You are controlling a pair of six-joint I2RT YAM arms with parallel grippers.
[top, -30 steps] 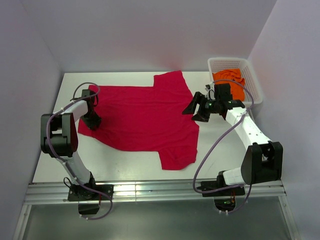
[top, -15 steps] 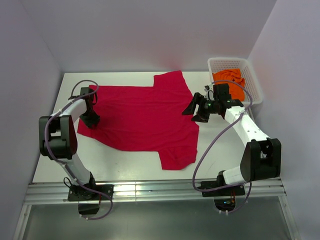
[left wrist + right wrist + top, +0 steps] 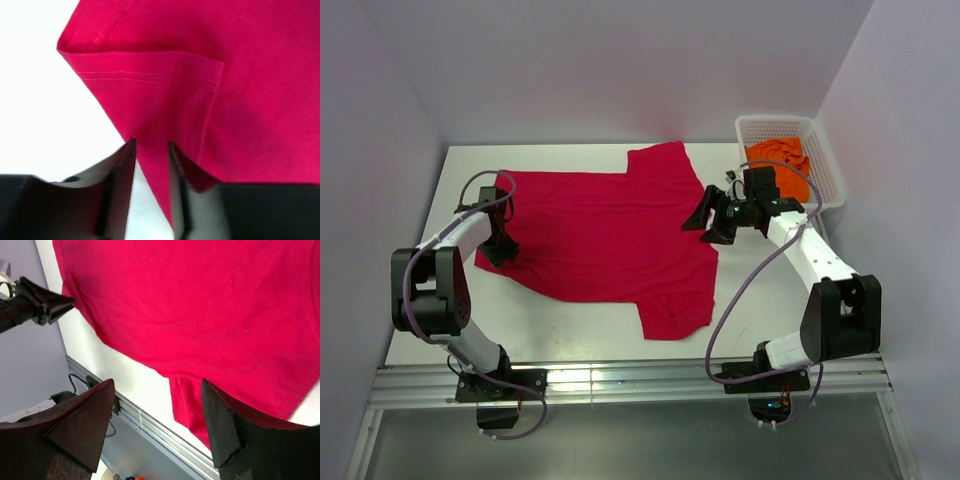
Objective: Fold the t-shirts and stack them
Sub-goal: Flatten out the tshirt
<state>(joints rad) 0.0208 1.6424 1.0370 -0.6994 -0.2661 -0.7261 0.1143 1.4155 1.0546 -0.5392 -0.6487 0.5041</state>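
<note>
spread t-shirt (image 3: 605, 235) on table (image 3: 760, 290) centre, basket (image 3: 825, 160) at far right corner, second t-shirt (image 3: 782, 165) inside it

The orange t-shirt (image 3: 782, 165) is bunched up in the white basket (image 3: 828, 165), so its shape cannot be told. In the left wrist view the red t-shirt (image 3: 210, 90) runs off the top and right edges. The left gripper (image 3: 500, 247) looks too small from above to see its fingers.
</note>
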